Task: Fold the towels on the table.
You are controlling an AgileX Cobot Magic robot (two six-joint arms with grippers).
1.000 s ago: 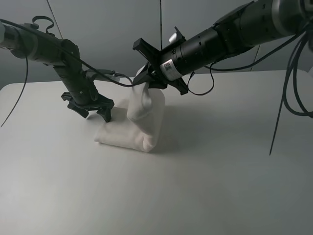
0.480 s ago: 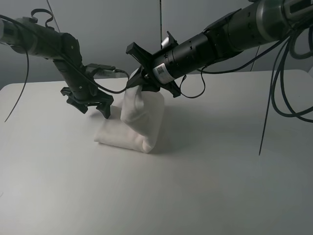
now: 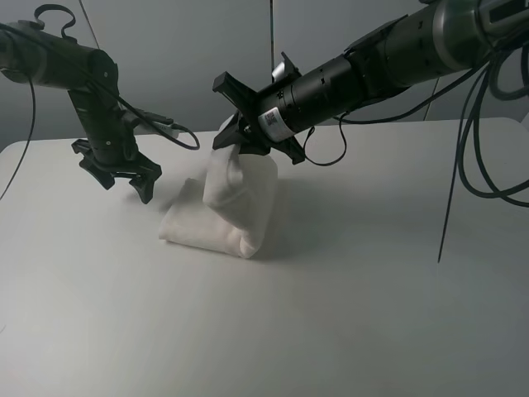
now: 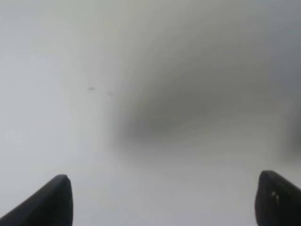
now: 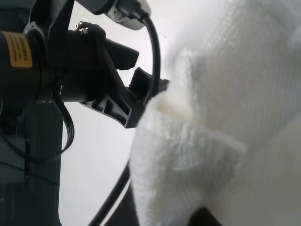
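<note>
- Holding the towel by its upper part, my right gripper is closed tightly on the cloth and lifts this part above the rest.
- Below my grip the towel hangs down as a thick fold, and its lower part lies bunched on the table.
- In the right wrist view the towel fills most of the picture, very close, with its terry surface clear to see.
- My left gripper is on the other side of the towel from my right arm, near it but apart from it, raised above the table.
- Its jaws stand wide apart and hold nothing.
- In the left wrist view only the two dark fingertips show, with blurred white table between them.
- From the towel, the table spreads out widely to the front, left and right.
</note>
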